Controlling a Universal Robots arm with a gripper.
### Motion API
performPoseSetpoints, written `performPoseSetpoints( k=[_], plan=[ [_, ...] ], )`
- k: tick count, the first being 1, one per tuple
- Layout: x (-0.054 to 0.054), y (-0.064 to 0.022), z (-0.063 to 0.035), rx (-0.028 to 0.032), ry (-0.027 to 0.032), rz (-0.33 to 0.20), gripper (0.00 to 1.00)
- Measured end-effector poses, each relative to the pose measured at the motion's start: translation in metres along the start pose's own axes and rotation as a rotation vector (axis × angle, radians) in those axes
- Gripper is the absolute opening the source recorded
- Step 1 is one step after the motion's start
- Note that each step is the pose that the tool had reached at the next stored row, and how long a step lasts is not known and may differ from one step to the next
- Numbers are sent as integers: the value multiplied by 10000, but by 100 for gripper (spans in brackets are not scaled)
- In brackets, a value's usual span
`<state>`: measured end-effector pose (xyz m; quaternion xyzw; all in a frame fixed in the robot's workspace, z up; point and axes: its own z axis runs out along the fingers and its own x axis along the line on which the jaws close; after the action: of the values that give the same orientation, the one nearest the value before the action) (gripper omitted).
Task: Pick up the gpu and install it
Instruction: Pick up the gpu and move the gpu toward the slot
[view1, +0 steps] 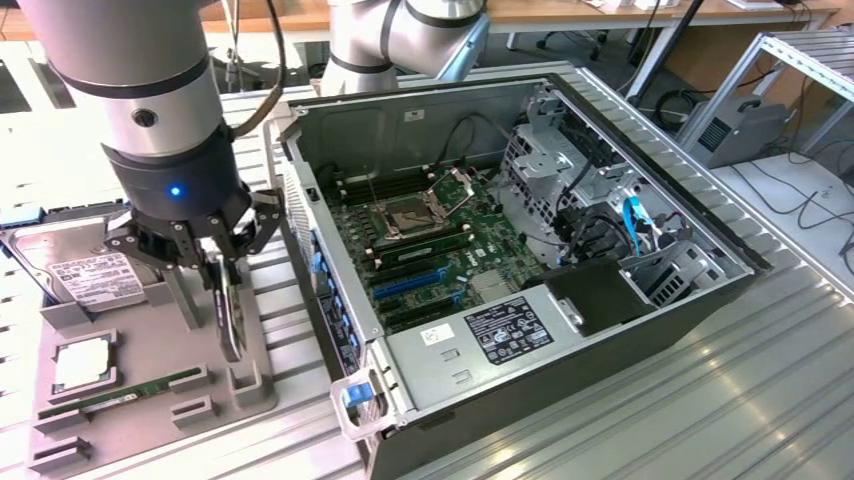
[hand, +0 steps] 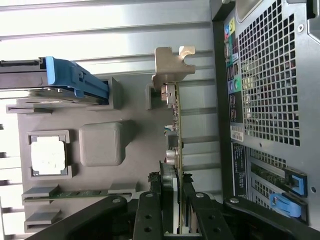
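Both faces of the gpu (hand: 176, 130) were clamped in the end effector (hand: 172, 200), so I judged a straight, untilted lift from the tray (hand: 135, 150) slot safest.

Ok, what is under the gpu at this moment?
The grey tray: the gpu hangs in the gripper, clear of its slotted holders. The card itself and the fingers closed on it are above the tray, with the empty holders in view.
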<state>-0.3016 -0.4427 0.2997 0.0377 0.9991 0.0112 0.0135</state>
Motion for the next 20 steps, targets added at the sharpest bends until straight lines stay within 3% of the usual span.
performPoseSetpoints(
  k=[6, 20],
  plan=[
    [-3, 3, -127, 3, 0, 0, 27],
    [-5, 4, -188, 3, 1, 0, 27]
  ],
)
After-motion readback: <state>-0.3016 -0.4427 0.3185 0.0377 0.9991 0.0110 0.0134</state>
